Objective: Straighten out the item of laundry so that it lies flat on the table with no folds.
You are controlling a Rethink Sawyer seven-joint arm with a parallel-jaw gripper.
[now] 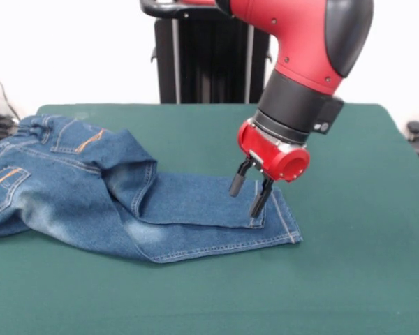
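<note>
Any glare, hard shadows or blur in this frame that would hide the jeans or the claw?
Front view: even, soft lighting; no glare on the green table; only faint shadow under the jeans; the wall behind is bright white; slight overall softness, yet the open claw above the leg hem reads clearly.

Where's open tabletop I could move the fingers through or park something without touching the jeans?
The table is bare along the near edge below the jeans, across the whole picture-right side past the leg hem, and in the far strip behind the leg. It is crowded picture-left, where the bunched waist lies, and at the hem, where the open gripper sits.
</note>
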